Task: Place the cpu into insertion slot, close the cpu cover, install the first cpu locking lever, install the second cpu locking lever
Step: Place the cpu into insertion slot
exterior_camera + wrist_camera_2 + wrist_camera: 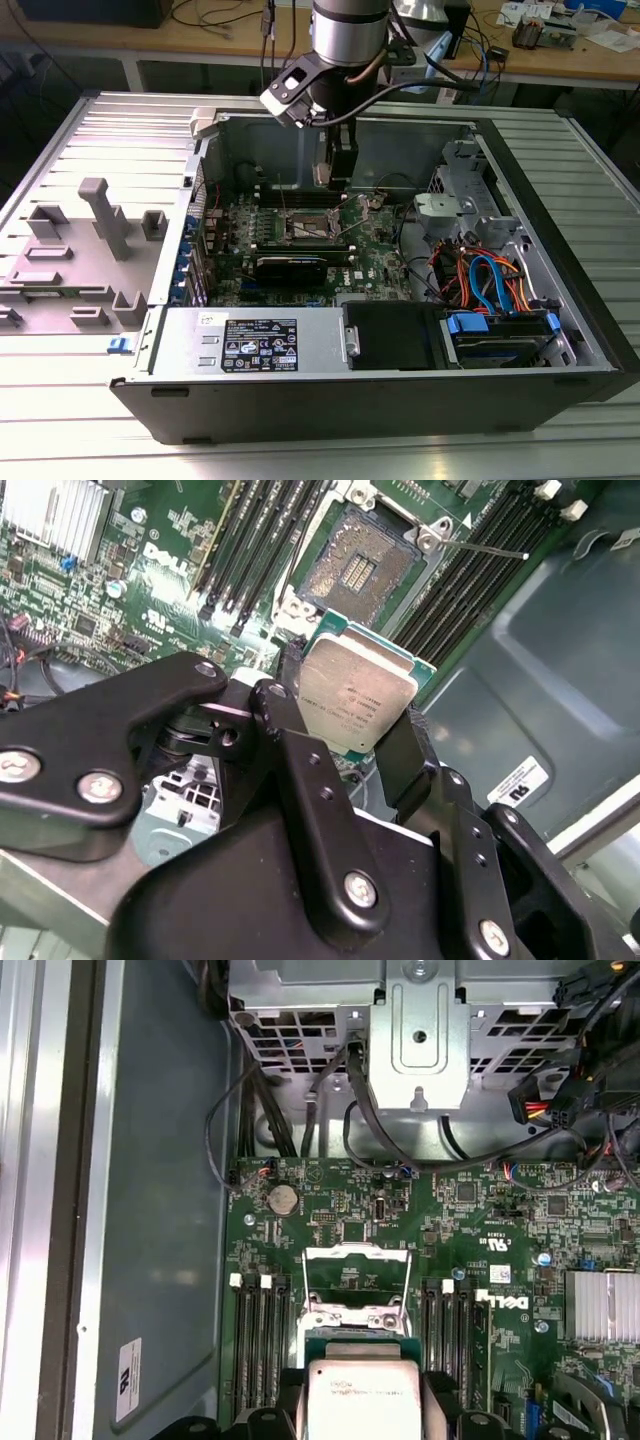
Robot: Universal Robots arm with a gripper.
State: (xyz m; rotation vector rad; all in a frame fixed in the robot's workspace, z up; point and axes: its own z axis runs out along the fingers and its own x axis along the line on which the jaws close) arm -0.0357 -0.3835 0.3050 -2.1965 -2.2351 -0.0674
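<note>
Second wrist view has the gripper (350, 710) clamped on the cpu (358, 692), with the two black fingers (405, 750) pinching its opposite edges and the silver top facing the camera, so they're only open about chip-wide. Past the fingertips the insertion slot (355, 565) sits bare with its dark centre showing, and the chip is clear of it and not seated yet. In the first wrist view the cpu cover (356, 1252) stands flipped up just beyond the chip

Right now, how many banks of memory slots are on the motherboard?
2. One bank lies beside the insertion slot, the other bank across it. More may be hidden.
</note>
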